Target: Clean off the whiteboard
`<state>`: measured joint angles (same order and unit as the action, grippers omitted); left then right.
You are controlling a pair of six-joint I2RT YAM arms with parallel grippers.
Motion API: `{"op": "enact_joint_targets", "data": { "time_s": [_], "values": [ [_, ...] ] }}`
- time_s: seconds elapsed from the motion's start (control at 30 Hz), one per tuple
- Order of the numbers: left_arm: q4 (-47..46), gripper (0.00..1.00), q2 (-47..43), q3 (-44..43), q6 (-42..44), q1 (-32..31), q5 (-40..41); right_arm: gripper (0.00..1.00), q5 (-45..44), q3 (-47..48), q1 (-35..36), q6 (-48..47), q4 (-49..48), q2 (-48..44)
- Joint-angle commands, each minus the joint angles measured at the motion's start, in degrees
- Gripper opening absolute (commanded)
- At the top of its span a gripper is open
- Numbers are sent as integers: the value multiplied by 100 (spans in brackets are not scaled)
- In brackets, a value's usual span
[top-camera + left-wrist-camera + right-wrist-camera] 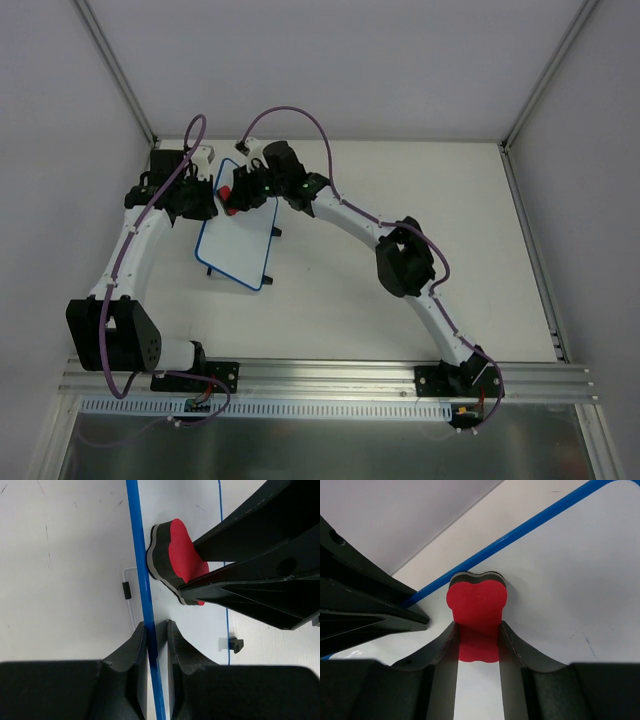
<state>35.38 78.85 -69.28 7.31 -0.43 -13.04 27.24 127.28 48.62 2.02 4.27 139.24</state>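
The whiteboard (pixel 240 240), white with a thin blue rim and black feet, is tilted on the table at the back left. My left gripper (pixel 205 195) is shut on its blue rim (pixel 145 595) at the far left edge, one finger on each side. My right gripper (pixel 245 190) is shut on the red bone-shaped eraser (pixel 477 602) at its waist and presses it on the board's face near the left edge. The eraser also shows in the left wrist view (pixel 180 555) and in the top view (pixel 228 198). A faint blue mark (pixel 589 645) remains on the board.
The white table (pixel 372 292) is bounded by white walls with metal posts at the back corners. An aluminium rail (pixel 330 375) runs along the near edge. The right arm's links arch over the table right of the board.
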Motion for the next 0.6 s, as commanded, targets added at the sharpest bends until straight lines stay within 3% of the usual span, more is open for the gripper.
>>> {"op": "enact_joint_targets", "data": {
  "time_s": [0.0, 0.3, 0.57],
  "values": [
    [1639, 0, 395, 476, 315, -695, -1078, 1, -96, -151, 8, 280, 364, -73],
    [1657, 0, 350, 512, 359, -713, -999, 0, -606, -335, -599, 1081, 759, 235],
    [1666, 0, 421, 476, 376, -713, -973, 0, -580, -792, -661, 1397, 768, 323]
  ]
}}
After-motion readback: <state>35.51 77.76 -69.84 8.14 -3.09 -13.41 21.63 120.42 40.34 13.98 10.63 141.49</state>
